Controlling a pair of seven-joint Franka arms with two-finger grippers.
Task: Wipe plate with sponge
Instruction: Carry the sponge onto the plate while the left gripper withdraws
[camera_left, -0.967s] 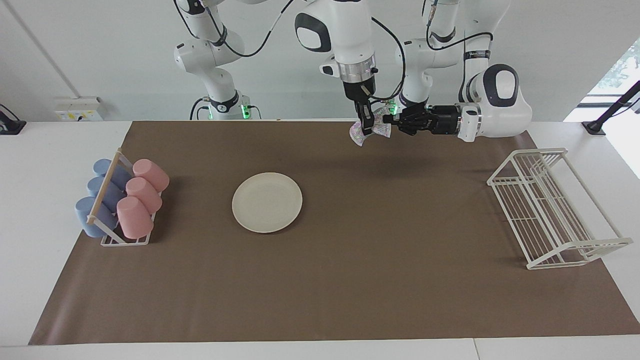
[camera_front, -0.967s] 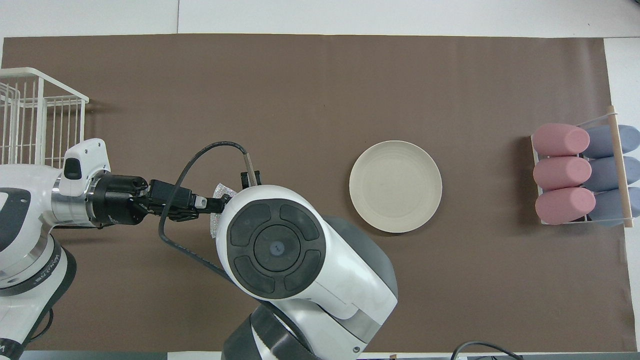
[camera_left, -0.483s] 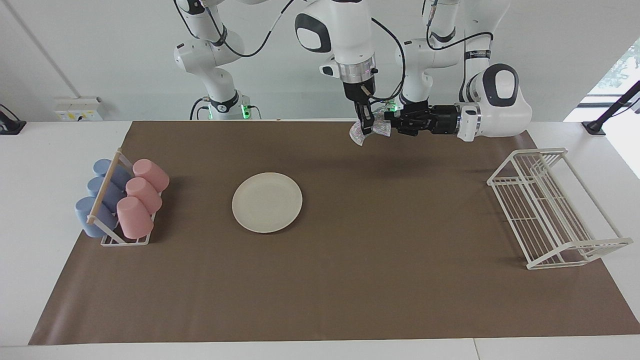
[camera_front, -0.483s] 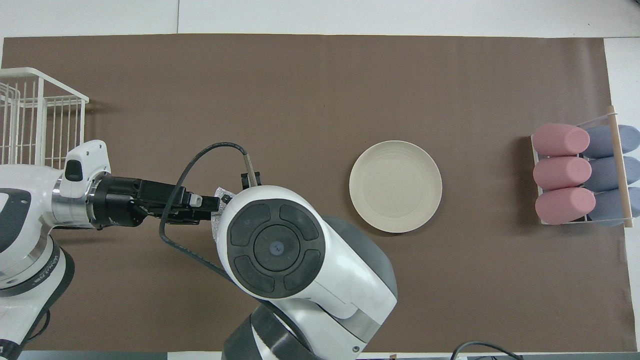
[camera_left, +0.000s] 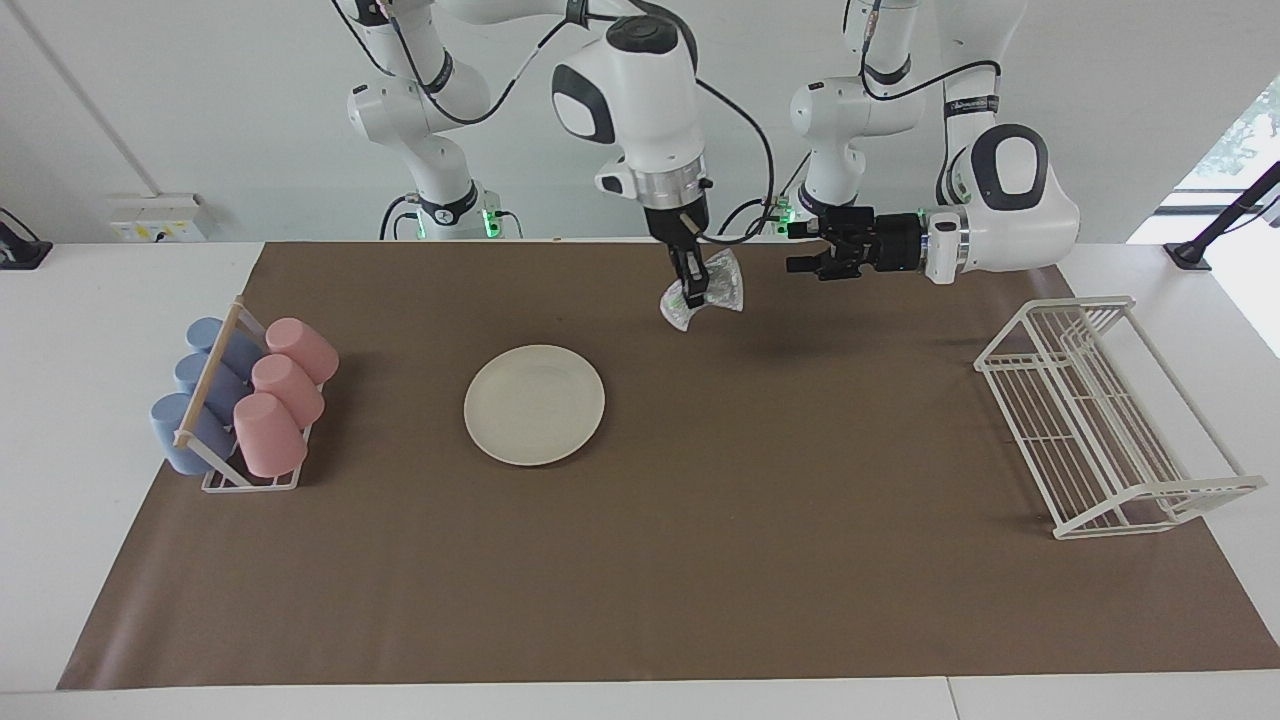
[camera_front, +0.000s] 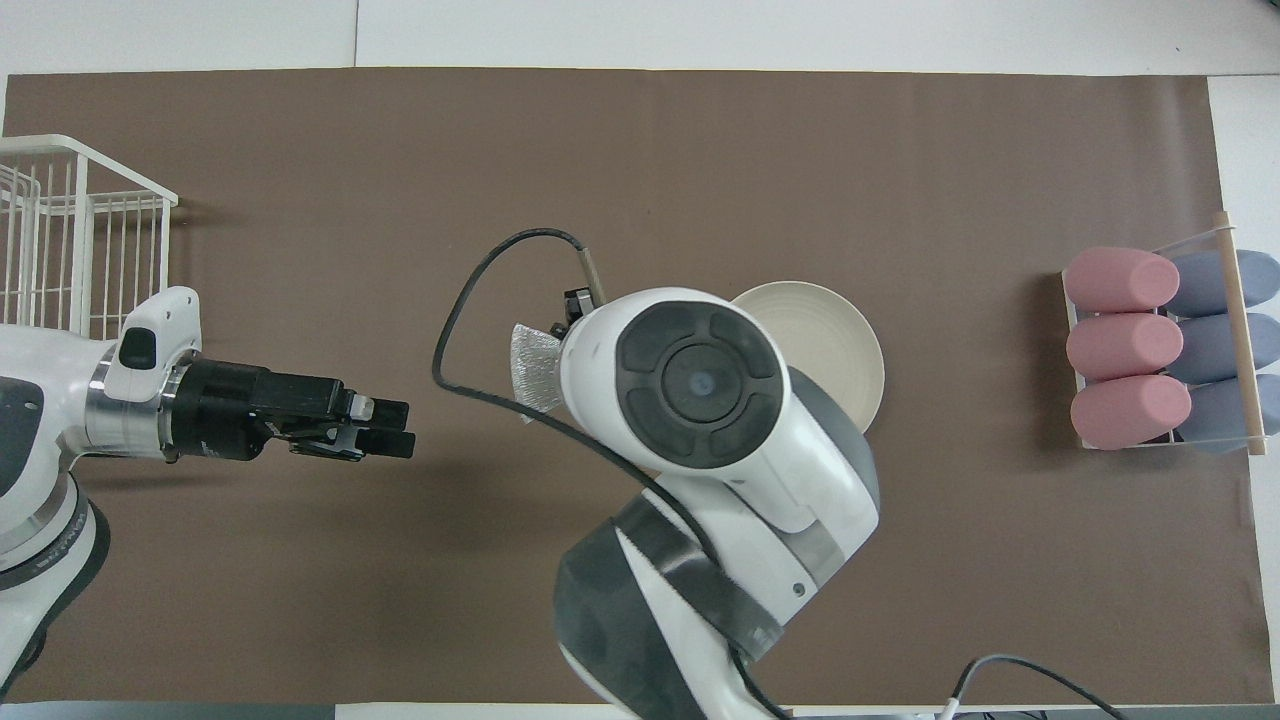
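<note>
Right jaws (camera_left: 692, 297) pinch sponge (camera_left: 712, 295) above mat; left jaws (camera_left: 805, 247) parted.

Readable text: none on any object.
Left arm (camera_left: 965, 105): a dark band with small white lettering above the claw, too small to read.
</note>
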